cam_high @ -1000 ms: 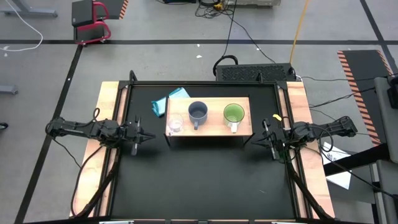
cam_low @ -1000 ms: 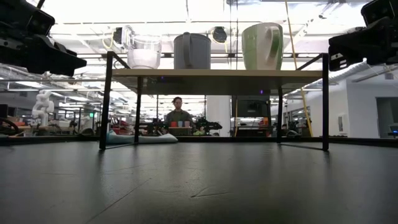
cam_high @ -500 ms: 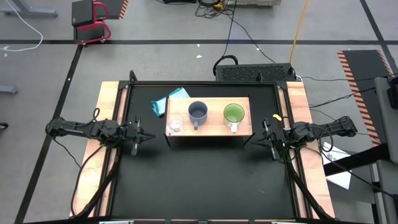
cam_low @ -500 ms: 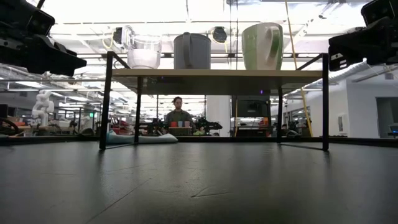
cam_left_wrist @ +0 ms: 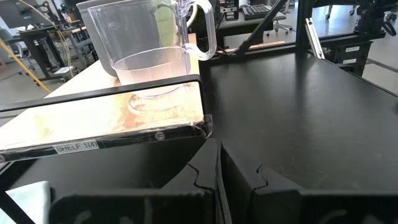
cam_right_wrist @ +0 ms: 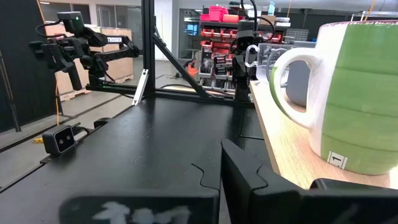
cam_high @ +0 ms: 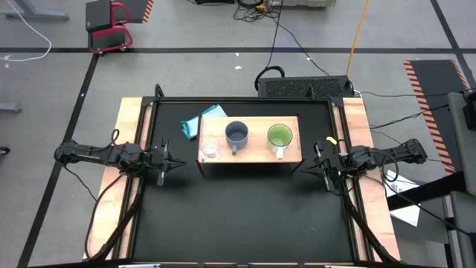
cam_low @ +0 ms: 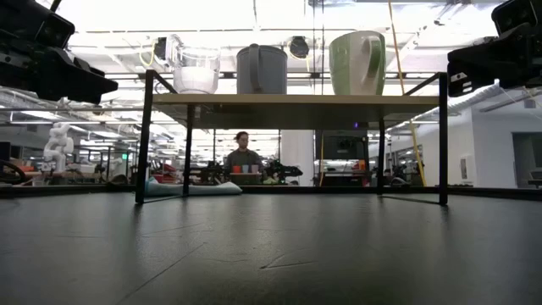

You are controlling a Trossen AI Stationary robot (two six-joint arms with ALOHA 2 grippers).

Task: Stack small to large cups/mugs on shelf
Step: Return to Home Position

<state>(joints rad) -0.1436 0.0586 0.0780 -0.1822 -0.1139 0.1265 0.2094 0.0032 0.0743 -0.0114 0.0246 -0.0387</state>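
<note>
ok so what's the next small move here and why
Probably none beyond parking: the glass cup, grey mug and green mug stand in a row on the shelf, small to large. The left tool and right tool are shut, empty, off either end of the shelf. I'd settle both arms at home.

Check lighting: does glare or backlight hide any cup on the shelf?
No. Low view: ceiling lights backlight the glass cup, grey mug and green mug, outlines readable. High view: even light. Left wrist view: reflections on the glass cup.
</note>
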